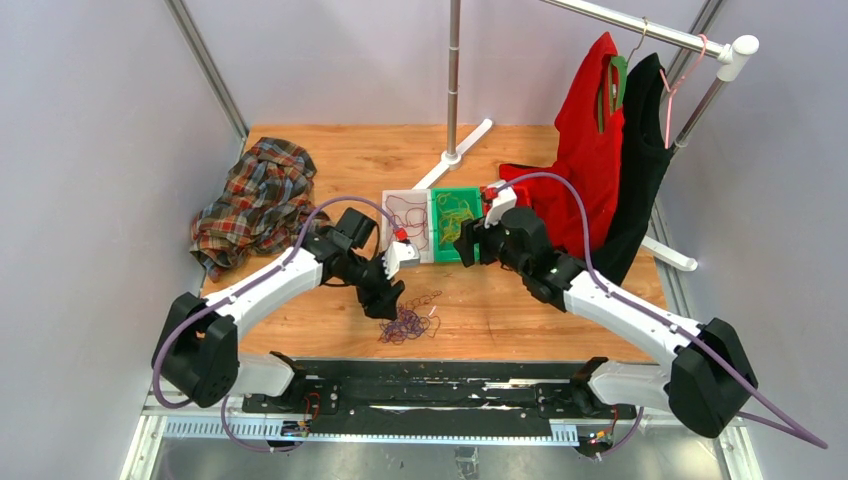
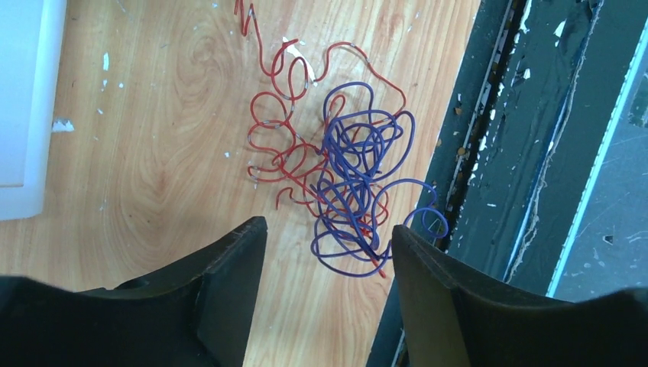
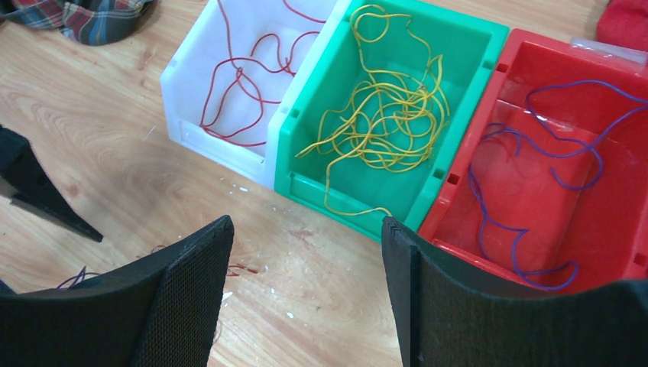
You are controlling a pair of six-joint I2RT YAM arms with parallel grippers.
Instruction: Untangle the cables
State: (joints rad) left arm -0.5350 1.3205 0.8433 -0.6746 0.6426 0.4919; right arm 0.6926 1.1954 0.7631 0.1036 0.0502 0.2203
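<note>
pale grey walls [image 1: 90,120] enclose a wooden table [image 1: 350,160] (clothes rail [image 1: 600,12] at right).

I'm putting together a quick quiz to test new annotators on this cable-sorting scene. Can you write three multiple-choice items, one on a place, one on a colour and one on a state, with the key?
1. Where does the yellow cable lie?
A) white bin
B) green bin
C) red bin

2. Which colours make up the tangle on the table?
A) red and purple
B) yellow and green
C) yellow only

3. How is the right gripper?
A) shut on a yellow cable
B) open, holding nothing
C) shut on the plaid cloth

Key:
1 B, the yellow loops sit inside the green walls.
2 A, the left wrist view shows red and purple strands knotted together.
3 B, its fingers stand wide apart with nothing gripped between them.
</note>
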